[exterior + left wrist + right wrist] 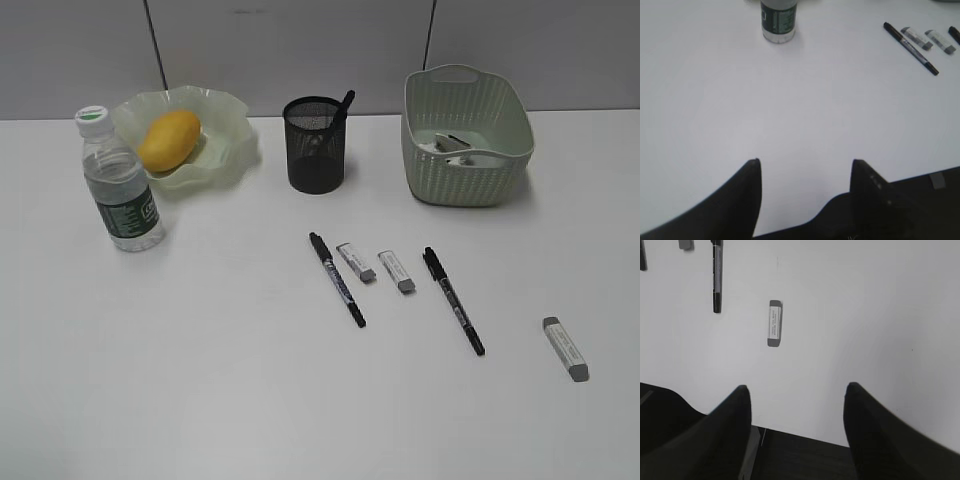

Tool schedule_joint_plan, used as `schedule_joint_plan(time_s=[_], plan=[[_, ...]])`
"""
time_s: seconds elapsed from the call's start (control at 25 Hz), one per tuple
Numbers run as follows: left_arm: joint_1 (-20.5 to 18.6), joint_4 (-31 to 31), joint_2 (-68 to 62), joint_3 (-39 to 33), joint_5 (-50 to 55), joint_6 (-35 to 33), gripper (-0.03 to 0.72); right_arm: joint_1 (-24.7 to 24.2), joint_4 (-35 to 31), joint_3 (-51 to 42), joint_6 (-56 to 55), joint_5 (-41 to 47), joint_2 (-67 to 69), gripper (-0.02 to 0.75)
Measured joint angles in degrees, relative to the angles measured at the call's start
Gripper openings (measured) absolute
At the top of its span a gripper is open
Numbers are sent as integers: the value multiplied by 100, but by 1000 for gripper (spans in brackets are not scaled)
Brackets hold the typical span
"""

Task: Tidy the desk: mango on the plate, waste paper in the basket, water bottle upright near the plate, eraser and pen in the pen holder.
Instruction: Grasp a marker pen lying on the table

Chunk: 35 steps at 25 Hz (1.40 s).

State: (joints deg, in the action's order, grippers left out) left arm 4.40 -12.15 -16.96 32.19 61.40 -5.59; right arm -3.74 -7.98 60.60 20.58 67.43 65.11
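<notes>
The yellow mango (168, 140) lies in the wavy-rimmed green plate (228, 108) at the back left. The water bottle (120, 185) stands upright just in front of the plate. White waste paper (455, 150) lies inside the green basket (465, 180). The black mesh pen holder (315, 150) has one pen (345, 103) in it. Two pens (337, 279) (453, 300) and three erasers (356, 262) (397, 271) (565, 348) lie on the desk (200, 380). My left gripper (806, 162) is open and empty over bare desk. My right gripper (797, 387) is open and empty, short of an eraser (774, 323).
Neither arm shows in the exterior view. The left wrist view has the bottle's base (778, 20) far ahead and a pen (911, 48) with two erasers (916, 38) at the upper right. A pen (717, 275) lies left of the eraser in the right wrist view.
</notes>
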Motion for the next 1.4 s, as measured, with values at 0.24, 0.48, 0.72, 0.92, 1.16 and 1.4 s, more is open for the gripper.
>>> schedule_joint_plan(time_s=[0.24,0.48,0.72,0.92,1.16,1.4], plan=[[20,-337,-1408,495,-514,71,428,0,-70,-745,-19,-89,-1186,470],[97,-481,-2943,1169,-643,93,428,0,-192,-1446,-23,-323,-2428,470],[973,-421,-4316,2199,-787,255,426,0,-284,-2184,-265,-428,-3506,470],[2226,141,-5375,2857,-1019,1242,426,0,-284,-2802,-582,-428,-4360,470],[3477,1098,-6557,3384,-1432,2619,391,0,-284,-3055,-728,-502,-5330,470],[3577,1117,-7520,4054,-1918,3707,381,0,-284,-3127,-735,-633,-6212,470]])
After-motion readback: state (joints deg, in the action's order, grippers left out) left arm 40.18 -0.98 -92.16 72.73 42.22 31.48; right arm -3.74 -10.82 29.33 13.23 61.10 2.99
